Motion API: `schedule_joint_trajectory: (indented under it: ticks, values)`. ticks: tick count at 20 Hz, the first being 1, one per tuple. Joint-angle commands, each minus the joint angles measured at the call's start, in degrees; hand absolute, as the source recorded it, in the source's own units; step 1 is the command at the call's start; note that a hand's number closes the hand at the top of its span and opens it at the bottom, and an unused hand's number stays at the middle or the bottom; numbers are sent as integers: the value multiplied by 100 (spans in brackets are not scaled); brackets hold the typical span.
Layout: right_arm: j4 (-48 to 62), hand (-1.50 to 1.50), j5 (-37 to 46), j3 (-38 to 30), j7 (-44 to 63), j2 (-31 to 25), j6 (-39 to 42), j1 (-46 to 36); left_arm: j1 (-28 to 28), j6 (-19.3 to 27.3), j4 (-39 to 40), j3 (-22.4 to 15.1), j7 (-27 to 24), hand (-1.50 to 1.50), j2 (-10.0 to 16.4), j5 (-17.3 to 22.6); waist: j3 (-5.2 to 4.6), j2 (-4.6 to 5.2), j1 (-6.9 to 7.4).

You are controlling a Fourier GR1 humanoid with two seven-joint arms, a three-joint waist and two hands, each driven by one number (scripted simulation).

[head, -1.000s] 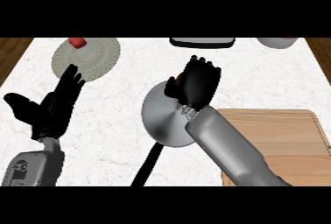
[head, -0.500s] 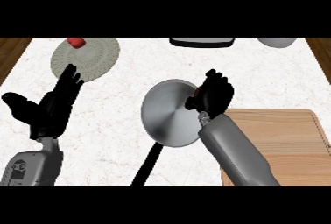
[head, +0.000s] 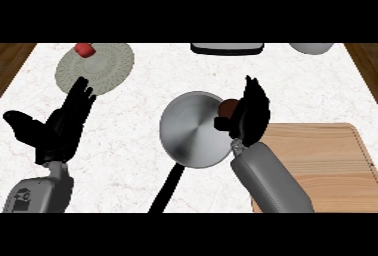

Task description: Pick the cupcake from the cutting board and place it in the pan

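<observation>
- Fingers [head: 251,95] of the right hand [head: 247,125] are straight and close together, pointing away from the robot. They stand just beyond the right rim of the pan [head: 193,131].
- Its thumb [head: 221,123] reaches left over the pan's right rim, apart from the fingers.
- Cupcake [head: 229,106]: a small brown shape at the pan's right rim, lying above the thumb and against the finger side of the right hand. Only part of it shows, and no finger curls round it.
- Pan: grey and round, near the middle of the counter [head: 140,165]. Its black handle [head: 170,185] runs toward the robot.
- Board [head: 325,170]: wooden, right of the pan, with its near-left part hidden under the right forearm.
- Left hand [head: 55,130]: well left of the pan, resting open with fingers up and the thumb spread out to the left.
- Plate [head: 96,70]: pale, beyond and left of the pan, with a red item [head: 84,50] at its far edge.
- Dark-rimmed item [head: 227,48]: beyond the pan at the counter's far edge, cut off by the view.
- White bowl [head: 313,47]: beyond and right of the pan, also cut off.
</observation>
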Motion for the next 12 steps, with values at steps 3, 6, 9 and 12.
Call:
schedule_joint_trajectory:
  ticks: [3,6,9,12]
  values:
    - [-1161,-150,-37,-45,427,61,-1868,893,270,-160,-104,225,26,0,219,159,1,-68,-182]
    - [-1890,-150,-111,213,426,61,-2397,1435,145,63,-236,169,87,0,108,36,3,-90,-236]
    - [-2875,-150,152,739,218,62,-2598,2415,335,53,-130,234,-39,0,102,33,-8,-91,-309]
    - [-3732,-150,145,1403,-171,62,-2886,3413,244,-53,-179,322,33,0,286,70,-5,-81,-332]
